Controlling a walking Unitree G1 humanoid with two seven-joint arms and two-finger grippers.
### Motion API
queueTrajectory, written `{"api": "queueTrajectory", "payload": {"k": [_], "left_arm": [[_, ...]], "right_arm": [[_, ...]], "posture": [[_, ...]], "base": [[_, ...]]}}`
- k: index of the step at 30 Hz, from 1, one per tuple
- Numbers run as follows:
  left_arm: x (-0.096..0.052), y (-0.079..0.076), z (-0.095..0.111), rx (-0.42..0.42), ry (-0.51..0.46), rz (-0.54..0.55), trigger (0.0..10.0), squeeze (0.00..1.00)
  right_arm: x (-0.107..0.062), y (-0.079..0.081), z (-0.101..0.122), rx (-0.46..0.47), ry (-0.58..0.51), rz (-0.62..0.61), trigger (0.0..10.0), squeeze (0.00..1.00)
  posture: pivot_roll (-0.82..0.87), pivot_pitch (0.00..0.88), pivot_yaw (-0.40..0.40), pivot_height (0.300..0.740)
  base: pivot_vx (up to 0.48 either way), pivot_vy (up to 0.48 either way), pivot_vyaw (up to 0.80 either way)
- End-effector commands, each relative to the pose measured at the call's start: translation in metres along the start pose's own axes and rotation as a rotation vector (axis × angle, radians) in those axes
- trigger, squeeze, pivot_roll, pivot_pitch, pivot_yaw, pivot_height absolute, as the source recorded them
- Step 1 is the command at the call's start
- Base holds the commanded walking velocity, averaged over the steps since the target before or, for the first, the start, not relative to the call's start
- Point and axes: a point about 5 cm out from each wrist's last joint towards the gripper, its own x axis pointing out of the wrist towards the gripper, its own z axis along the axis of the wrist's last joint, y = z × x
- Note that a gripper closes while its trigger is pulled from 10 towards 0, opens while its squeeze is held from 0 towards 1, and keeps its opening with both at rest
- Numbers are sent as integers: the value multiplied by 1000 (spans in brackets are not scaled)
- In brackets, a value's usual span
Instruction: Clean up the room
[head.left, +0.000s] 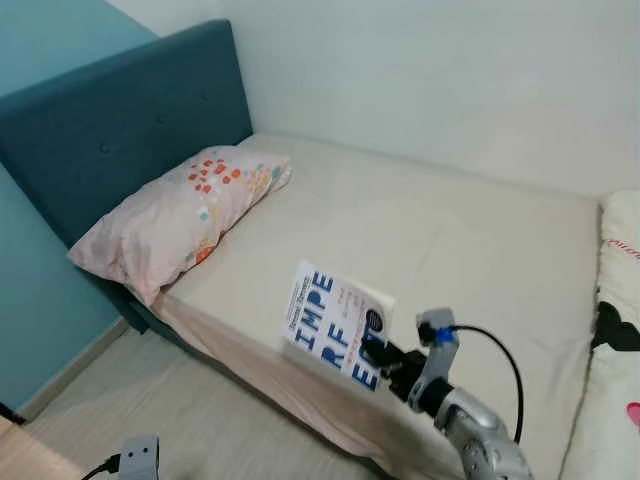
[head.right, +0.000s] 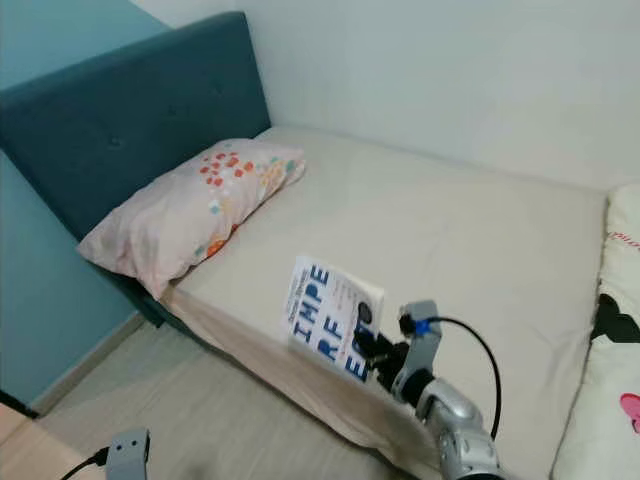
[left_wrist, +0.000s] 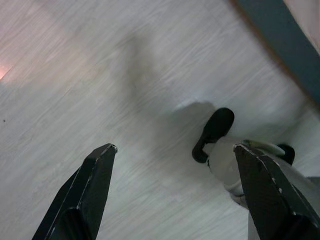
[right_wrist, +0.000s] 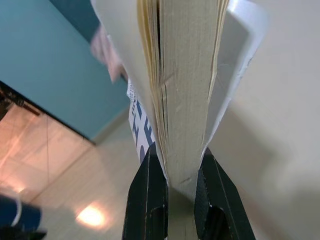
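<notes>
**Book gripped above the bed's near edge**

We see the right gripper (head.left: 385, 358) clamped on a white paperback book (head.left: 335, 322) with large blue letters on its cover. The grip is at the book's lower corner. In the right wrist view the two black fingers (right_wrist: 147, 200) pinch the page block from both sides, and the covers splay away above them.

The book is held in the air, tilted, cover towards us, over the near edge of the bed (head.left: 440, 230). We cannot tell whether any part of it touches the sheet. The silver right arm (head.left: 480, 430) reaches in from the lower right, with a black cable (head.left: 505, 360) looping over the wrist.

The bed has a plain beige sheet and a dark teal padded headboard (head.left: 120, 130) at the left. A pink pillow (head.left: 180, 215) with orange and red spots lies against the headboard, on the mattress corner. At the far right edge there is a white blanket (head.left: 615, 330) with a black and red print.

The left gripper (left_wrist: 175, 195) hangs low over the pale wood floor (left_wrist: 75, 75), fingers spread wide apart, gripping nothing. Between the fingertips the left wrist view shows what looks like one of our own feet, dark-tipped, blurred. The wall (head.left: 40, 310) beside the bed is teal; the wall behind it is white.
</notes>
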Motion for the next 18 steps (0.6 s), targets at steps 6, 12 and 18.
{"api": "queueTrajectory", "payload": {"k": [6,12,18], "left_arm": [[0,1,-2,-28,-4,-1,10000,0],[0,1,0,-20,-9,-3,10000,0],[0,1,2,-20,-15,-7,10000,0]], "right_arm": [[-8,-8,-16,-25,57,-48,10000,0],[-5,-7,-10,-34,29,-26,10000,0],[0,0,-3,-99,23,28,10000,0]], "posture": [[-130,101,49,740],[-133,98,53,740],[-132,96,56,740]], "base": [[0,0,563],[0,0,556],[316,0,547]]}}
